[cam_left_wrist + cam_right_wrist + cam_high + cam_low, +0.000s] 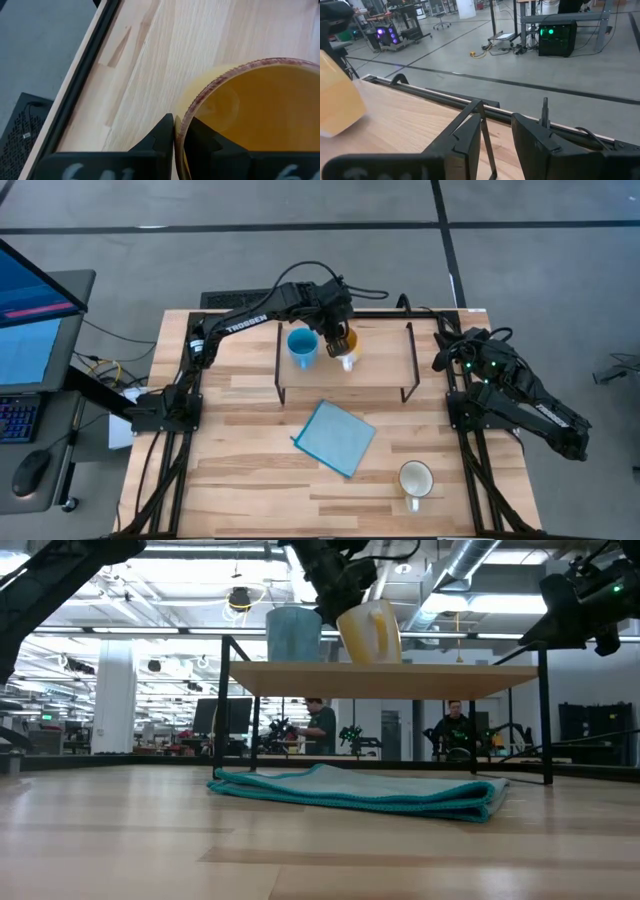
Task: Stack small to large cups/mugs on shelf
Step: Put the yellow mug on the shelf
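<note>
High view: the small orange ceramic mug with pale handle (345, 345) is held tilted over the low light-wood shelf (380, 365), its rim clamped between the left gripper (338, 330) jaws, just beside the small light-blue mug (302, 346); the right gripper (495, 137), jaws slightly apart, is parked well away.

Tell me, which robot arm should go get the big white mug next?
Probably the right. The white mug sits on the tabletop's right side near the right gripper, whose jaws hold nothing. The left gripper is busy gripping the orange mug on the shelf.
</note>
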Tool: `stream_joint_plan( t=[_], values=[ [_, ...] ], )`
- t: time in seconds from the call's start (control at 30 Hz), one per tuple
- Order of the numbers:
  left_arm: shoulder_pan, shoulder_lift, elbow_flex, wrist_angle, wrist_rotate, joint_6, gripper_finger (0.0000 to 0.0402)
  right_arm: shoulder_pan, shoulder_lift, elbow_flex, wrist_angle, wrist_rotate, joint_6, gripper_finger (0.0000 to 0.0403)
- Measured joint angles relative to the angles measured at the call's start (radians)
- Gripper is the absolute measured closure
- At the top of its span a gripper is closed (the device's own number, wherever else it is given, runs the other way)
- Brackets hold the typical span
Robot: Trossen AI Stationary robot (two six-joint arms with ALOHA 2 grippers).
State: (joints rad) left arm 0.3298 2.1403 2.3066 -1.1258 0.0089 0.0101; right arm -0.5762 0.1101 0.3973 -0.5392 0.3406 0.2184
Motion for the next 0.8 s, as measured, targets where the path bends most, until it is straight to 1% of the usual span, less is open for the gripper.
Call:
stream_joint_plan(
  t=[0.2, 0.8],
  values=[
    [0.0, 0.0, 0.0, 0.019, 0.021, -0.004, 0.0377, 0.0, 0.0, 0.0, 0.0, 0.0, 0.0, 0.0269],
    [0.0, 0.0, 0.0, 0.021, 0.034, -0.003, 0.0377, 0.0, 0.0, 0.0, 0.0, 0.0, 0.0, 0.0269]
  ],
)
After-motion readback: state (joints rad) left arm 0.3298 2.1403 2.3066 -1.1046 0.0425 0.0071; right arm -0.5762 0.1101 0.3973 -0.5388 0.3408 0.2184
